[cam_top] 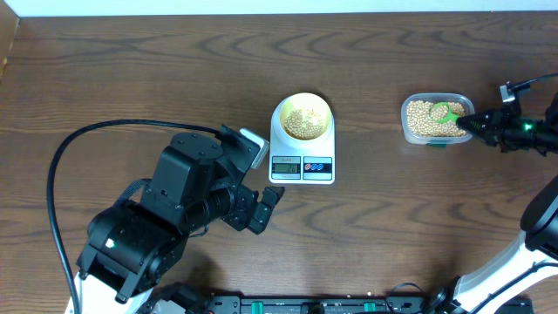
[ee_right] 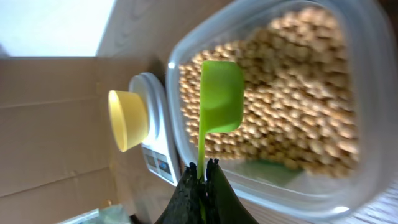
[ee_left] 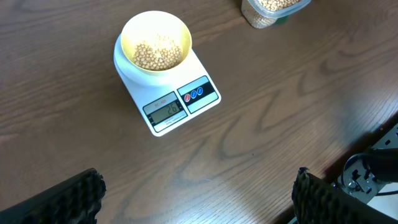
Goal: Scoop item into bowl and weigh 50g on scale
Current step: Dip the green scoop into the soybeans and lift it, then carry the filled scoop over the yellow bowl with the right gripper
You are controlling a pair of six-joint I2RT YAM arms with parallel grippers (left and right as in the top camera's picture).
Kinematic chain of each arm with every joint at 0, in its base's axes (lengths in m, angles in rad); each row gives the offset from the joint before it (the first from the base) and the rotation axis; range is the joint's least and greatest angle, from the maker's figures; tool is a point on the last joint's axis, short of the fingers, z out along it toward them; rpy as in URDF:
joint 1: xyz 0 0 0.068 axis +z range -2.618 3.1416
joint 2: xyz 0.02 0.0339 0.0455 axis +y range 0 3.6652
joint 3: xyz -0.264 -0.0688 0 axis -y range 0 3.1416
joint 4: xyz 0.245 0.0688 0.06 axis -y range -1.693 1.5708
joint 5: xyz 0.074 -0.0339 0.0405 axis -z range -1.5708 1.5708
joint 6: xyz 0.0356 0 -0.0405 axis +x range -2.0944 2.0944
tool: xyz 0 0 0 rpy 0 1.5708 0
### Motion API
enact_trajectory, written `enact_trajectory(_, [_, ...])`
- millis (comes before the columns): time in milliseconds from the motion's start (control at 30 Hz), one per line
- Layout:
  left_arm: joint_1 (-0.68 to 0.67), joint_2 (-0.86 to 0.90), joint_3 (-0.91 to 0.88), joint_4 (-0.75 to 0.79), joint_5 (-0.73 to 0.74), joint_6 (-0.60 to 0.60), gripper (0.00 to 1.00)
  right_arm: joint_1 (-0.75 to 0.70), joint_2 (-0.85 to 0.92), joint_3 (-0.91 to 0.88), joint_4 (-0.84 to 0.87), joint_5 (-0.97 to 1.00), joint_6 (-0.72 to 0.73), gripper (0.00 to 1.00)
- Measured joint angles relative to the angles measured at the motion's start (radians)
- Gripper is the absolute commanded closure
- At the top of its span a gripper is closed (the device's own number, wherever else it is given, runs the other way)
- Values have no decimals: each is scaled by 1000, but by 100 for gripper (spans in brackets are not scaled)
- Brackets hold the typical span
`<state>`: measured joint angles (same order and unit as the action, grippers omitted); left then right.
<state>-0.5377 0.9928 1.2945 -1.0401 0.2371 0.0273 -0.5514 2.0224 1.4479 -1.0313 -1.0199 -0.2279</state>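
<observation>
The pale yellow bowl point(cam_top: 302, 116) stands on the white scale point(cam_top: 302, 164) at the table's middle and holds a layer of tan beans point(ee_left: 159, 53). The scale's display point(ee_left: 165, 109) is lit. A larger heap of beans point(cam_top: 427, 118) fills the clear container point(cam_top: 408, 129) to the right. My right gripper point(cam_top: 471, 124) is shut on the handle of a green scoop point(ee_right: 219, 96), whose cup rests on the beans in the container point(ee_right: 367, 112). My left gripper point(ee_left: 196, 196) is open and empty above bare table, near the scale's front left.
The left arm's black cable point(cam_top: 61, 157) loops over the table's left part. The table's far edge point(cam_top: 279, 12) runs along the top. A green lid lies under the container point(ee_right: 273, 168).
</observation>
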Motion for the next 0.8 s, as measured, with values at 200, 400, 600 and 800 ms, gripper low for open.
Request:
enact_trajectory(200, [0, 0, 0, 0, 0, 0, 1, 0, 0, -1, -7, -126, -8, 99])
enact_trajectory(400, [0, 0, 0, 0, 0, 0, 1, 0, 0, -2, -25, -257, -8, 99])
enact_trajectory(600, [0, 0, 0, 0, 0, 0, 1, 22, 0, -2, -64, -361, -12, 99])
enact_trajectory(800, [0, 0, 0, 0, 0, 0, 1, 159, 0, -2, -64, -452, -16, 99])
